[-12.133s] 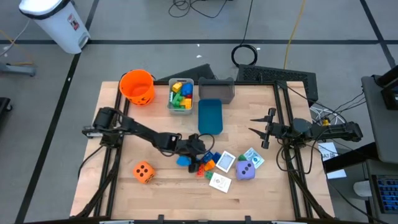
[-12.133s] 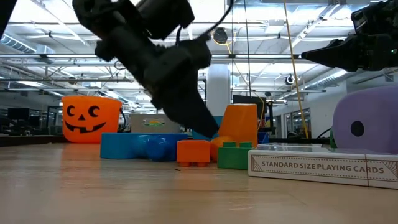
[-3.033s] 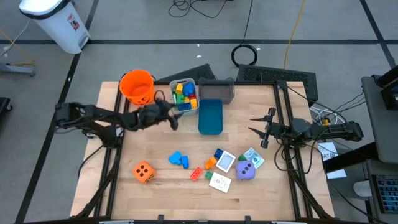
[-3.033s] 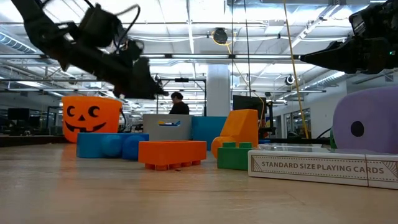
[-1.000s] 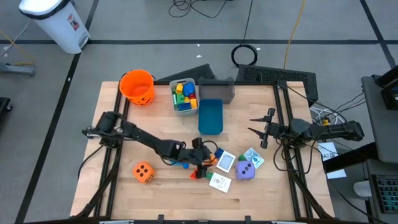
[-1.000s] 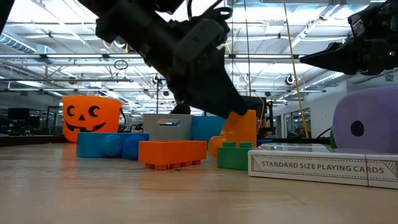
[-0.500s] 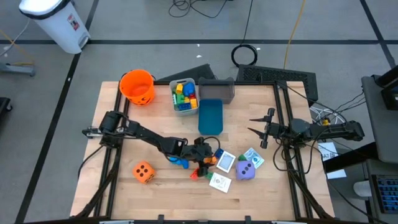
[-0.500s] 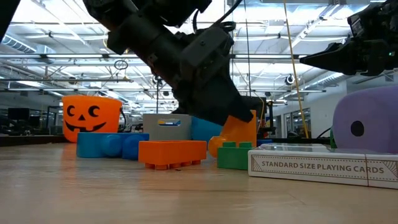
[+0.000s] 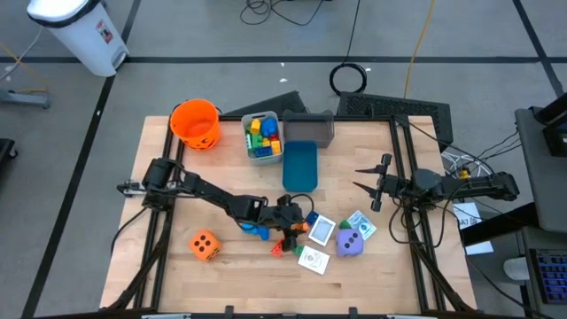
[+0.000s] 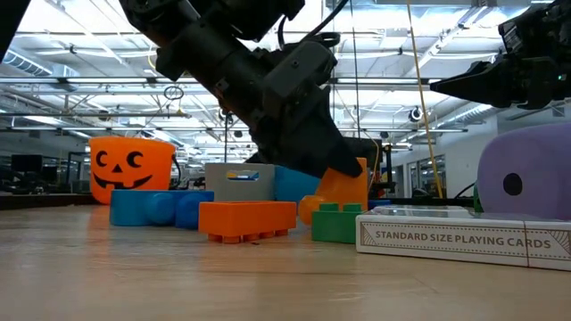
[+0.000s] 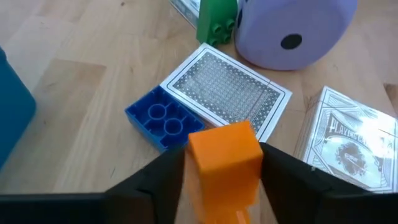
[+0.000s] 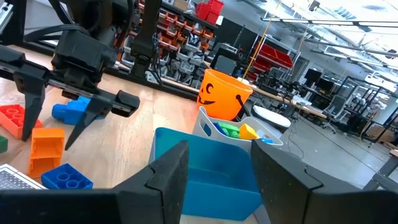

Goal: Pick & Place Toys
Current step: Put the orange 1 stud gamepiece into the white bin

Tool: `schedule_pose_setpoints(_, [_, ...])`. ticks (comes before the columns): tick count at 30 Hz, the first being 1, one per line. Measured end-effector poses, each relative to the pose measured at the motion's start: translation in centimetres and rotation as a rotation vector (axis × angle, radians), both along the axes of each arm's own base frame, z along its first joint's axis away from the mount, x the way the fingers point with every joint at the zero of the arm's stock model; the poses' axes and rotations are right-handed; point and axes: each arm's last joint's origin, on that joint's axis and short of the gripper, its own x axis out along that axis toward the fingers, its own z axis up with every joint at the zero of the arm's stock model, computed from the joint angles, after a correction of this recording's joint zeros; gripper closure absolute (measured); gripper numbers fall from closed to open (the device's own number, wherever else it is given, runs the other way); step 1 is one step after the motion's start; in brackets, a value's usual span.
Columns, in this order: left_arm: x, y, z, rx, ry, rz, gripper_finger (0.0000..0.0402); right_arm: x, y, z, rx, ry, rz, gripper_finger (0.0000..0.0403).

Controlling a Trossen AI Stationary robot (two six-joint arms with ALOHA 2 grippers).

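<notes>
L gripper [image 11: 222, 163] has its jaws closed on an orange block [image 11: 225, 155] mid-table, just above a blue block [image 11: 160, 118] & card [image 11: 226, 90], near purple die [image 11: 292, 28]. R gripper [image 9: 368, 188] waits at table's right, jaws partly apart, holding nothing

From the low view I read "STANDARD SIZE PLAYING CARDS" in dark capitals along the side of the card box [image 10: 464, 242] lying on the desk at the front right. In the left wrist view the same box [image 11: 351, 140] shows ornate lettering on its face that reads "PLAYING", with the rest cut off or too small for me to make out. I find no other legible text, number or label.
</notes>
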Motion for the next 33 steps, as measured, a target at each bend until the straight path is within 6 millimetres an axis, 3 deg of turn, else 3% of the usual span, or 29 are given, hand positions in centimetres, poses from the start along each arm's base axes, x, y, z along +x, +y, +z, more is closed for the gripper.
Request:
schedule_pose_setpoints(4, [0.0, 0.0, 0.1, 0.001, -0.002, 0.000, 0.0259, 0.0, 0.0, 0.0, 0.001, 0.000, 0.000, 0.0234])
schedule_pose_setpoints(7, [-0.4, 0.4, 1.3, 0.003, -0.003, 0.005, 0.0260, 0.0, 0.0, 0.0, 0.001, 0.000, 0.000, 0.0234])
schedule_pose_setpoints(12, [-2.1, 1.1, 6.3, 0.049, -0.054, 0.047, 0.0260, 0.0, 0.0, 0.0, 0.001, 0.000, 0.000, 0.0234])
schedule_pose_setpoints(19, [-7.0, 2.5, 14.6, 0.281, -0.163, 0.216, 0.0250, 0.0, 0.0, 0.0, 0.000, 0.001, 0.001, 0.0234])
schedule_pose_setpoints(25, [-10.8, 6.7, 18.5, 0.412, -0.174, 0.505, 0.0248, 0.0, 0.0, 0.0, 0.001, 0.001, 0.001, 0.0234])
schedule_pose_setpoints(30, [-11.9, 11.6, 18.4, 0.435, -0.135, 0.675, 0.0247, 0.0, 0.0, 0.0, 0.001, 0.001, 0.001, 0.0234])
schedule_pose_setpoints(33, [-12.5, 15.4, 17.8, 0.361, -0.136, 0.784, 0.0246, 0.0, 0.0, 0.0, 0.001, 0.001, 0.002, 0.0234])
